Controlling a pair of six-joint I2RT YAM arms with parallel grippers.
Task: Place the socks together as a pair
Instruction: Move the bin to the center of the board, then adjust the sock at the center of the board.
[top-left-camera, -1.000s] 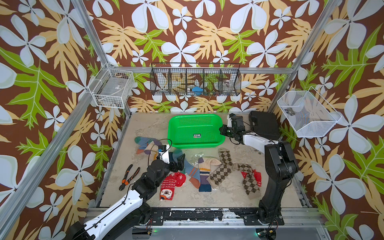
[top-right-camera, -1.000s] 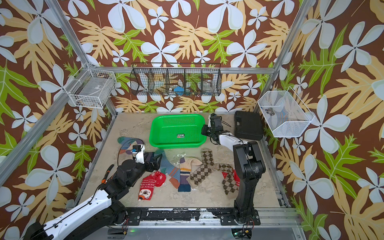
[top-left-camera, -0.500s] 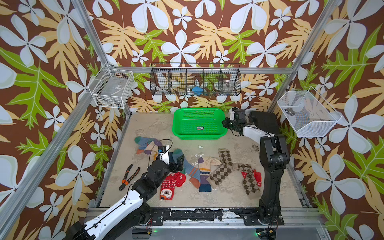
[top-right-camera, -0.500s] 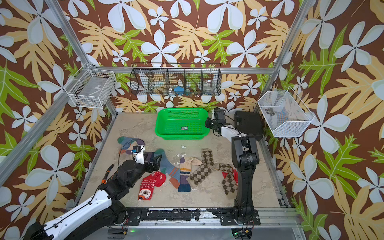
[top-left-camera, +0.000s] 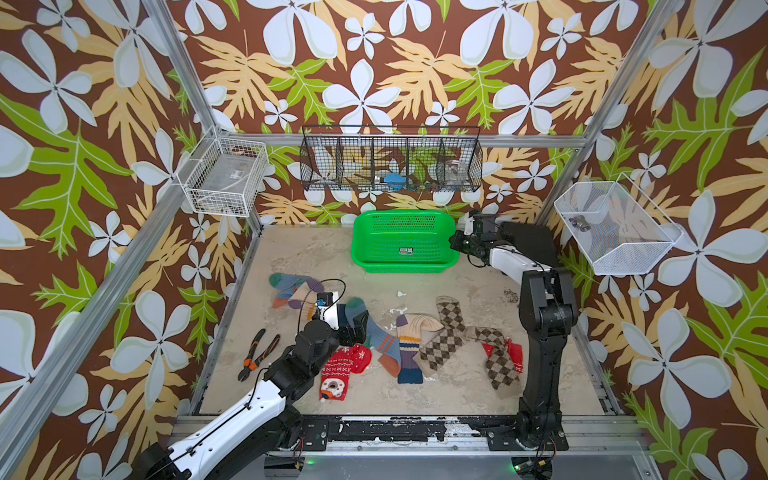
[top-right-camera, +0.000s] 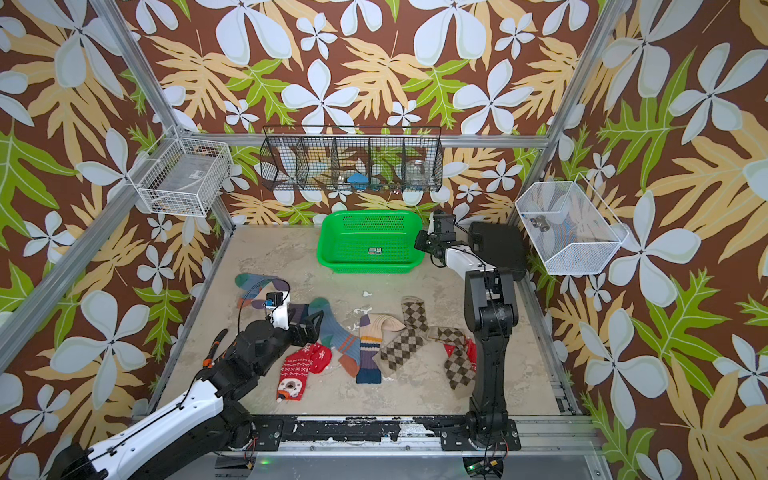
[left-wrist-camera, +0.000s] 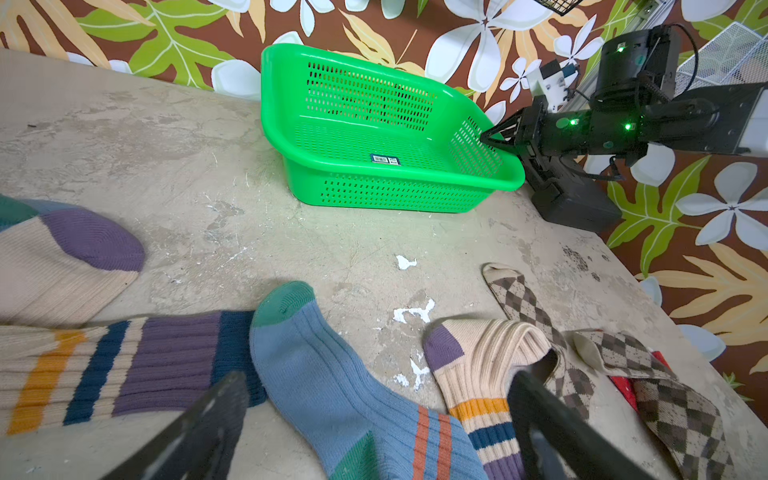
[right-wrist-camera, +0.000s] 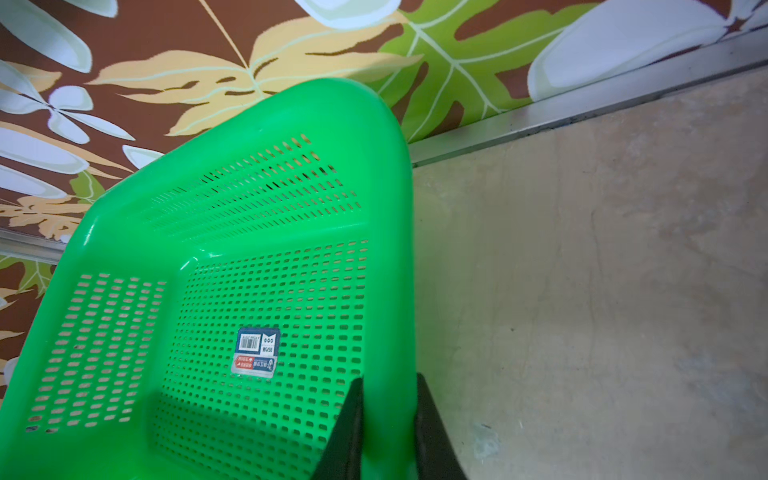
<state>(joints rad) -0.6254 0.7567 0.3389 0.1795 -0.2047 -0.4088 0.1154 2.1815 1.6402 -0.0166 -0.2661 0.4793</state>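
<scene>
Several socks lie across the table's front half. My left gripper (top-left-camera: 357, 328) (left-wrist-camera: 380, 386) hangs open well above a blue-grey sock (top-left-camera: 380, 338) (left-wrist-camera: 332, 386) with a green toe, one finger on each side and nothing held. Beside it lie a cream striped sock (top-left-camera: 409, 345), two argyle socks (top-left-camera: 446, 332) and a red Christmas sock (top-left-camera: 338, 372). Another blue-grey sock (top-left-camera: 286, 284) and a cream sock (left-wrist-camera: 104, 365) lie to the left. My right gripper (top-left-camera: 455, 243) (right-wrist-camera: 390, 380) is shut on the right rim of the green basket (top-left-camera: 405, 264) (right-wrist-camera: 332, 108).
Orange-handled pliers (top-left-camera: 257, 353) lie at the front left. A black box (top-left-camera: 528, 243) stands at the back right behind the right arm. A white wire basket (top-left-camera: 224, 176), a black wire rack (top-left-camera: 390, 160) and a white mesh basket (top-left-camera: 615, 226) hang on the walls.
My right gripper has dragged the green basket back toward the rear wall, and the right arm now stands more upright. The left arm and the socks have not moved.
</scene>
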